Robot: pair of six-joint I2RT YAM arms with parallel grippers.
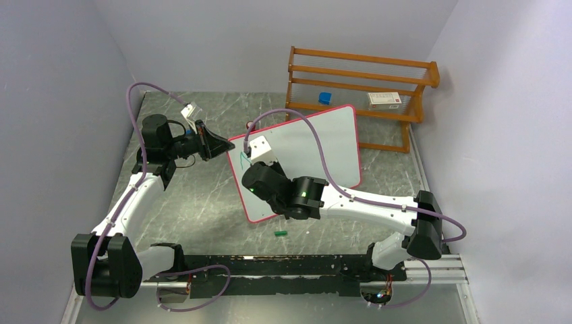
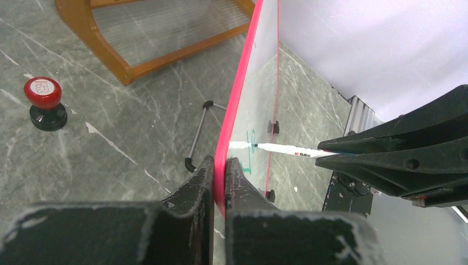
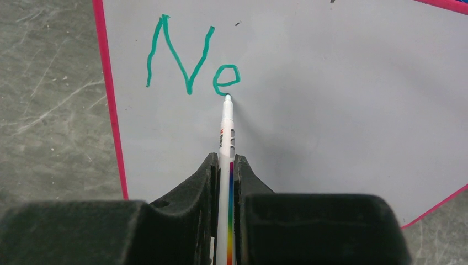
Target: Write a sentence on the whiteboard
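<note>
The whiteboard (image 1: pixel 317 145) stands tilted on the table, white with a pink-red rim. My left gripper (image 1: pixel 214 145) is shut on its left edge; the left wrist view shows the rim (image 2: pixel 234 130) pinched between my fingers. My right gripper (image 1: pixel 251 156) is shut on a white marker (image 3: pixel 226 138) with a rainbow stripe. The marker's green tip touches the board just below the letter "e". Of the sentence (image 3: pixel 190 61) only the green letters "Ne" show, near the board's upper left corner. The marker also shows in the left wrist view (image 2: pixel 281 149), touching the board's face.
A wooden rack (image 1: pixel 361 94) stands behind the board with a blue cap (image 1: pixel 325 98) and a white box (image 1: pixel 384 100) on it. A green marker cap (image 1: pixel 280 233) lies on the table in front of the board. A red-topped knob (image 2: pixel 44 102) stands on the table behind the board.
</note>
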